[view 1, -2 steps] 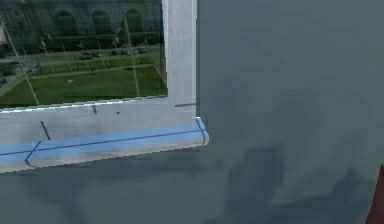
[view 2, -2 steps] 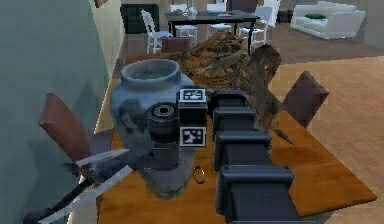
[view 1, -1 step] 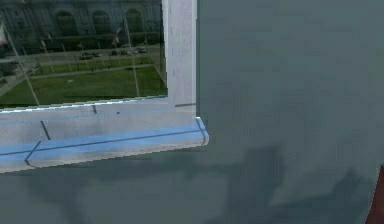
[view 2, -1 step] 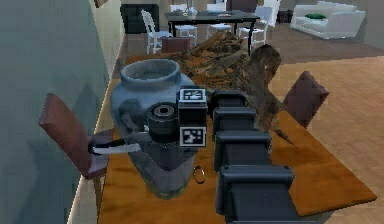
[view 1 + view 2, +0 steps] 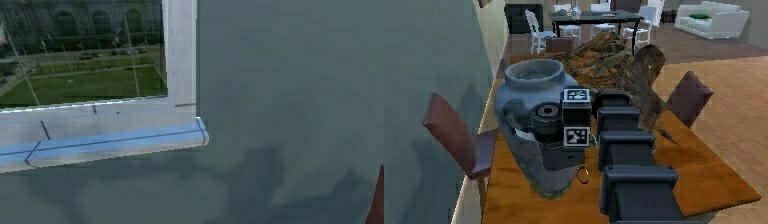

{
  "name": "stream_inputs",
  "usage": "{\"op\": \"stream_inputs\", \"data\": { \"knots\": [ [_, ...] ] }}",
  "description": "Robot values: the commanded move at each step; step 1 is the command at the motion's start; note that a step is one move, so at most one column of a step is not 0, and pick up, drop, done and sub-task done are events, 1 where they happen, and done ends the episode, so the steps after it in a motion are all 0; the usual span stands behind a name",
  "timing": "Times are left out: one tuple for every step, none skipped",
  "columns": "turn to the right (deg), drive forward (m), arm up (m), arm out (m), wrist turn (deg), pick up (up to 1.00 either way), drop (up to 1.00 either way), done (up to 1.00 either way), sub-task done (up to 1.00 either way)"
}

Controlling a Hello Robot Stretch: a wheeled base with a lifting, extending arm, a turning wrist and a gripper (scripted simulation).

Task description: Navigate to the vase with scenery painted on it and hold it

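Grasping looks to be the step in hand. At centre left of the arm side view, the gripper [image 5: 536,128] shows in front of the large blue-grey ceramic vase [image 5: 532,82] above the brown wooden table [image 5: 709,165]. I cannot tell its finger state or whether it holds the vase. The next move calls for a lift clear.

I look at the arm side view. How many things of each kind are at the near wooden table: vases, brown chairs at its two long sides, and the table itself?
Vase: 1
Brown chairs: 2
Wooden table: 1
Total: 4
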Motion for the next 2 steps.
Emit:
{"op": "stream_inputs", "data": {
  "knots": [
    [0.0,0.0,0.0,0.0,0.0,1.0,0.0,0.0,0.0],
    [0.0,0.0,0.0,0.0,0.0,0.0,0.0,1.0,0.0]
  ]
}}
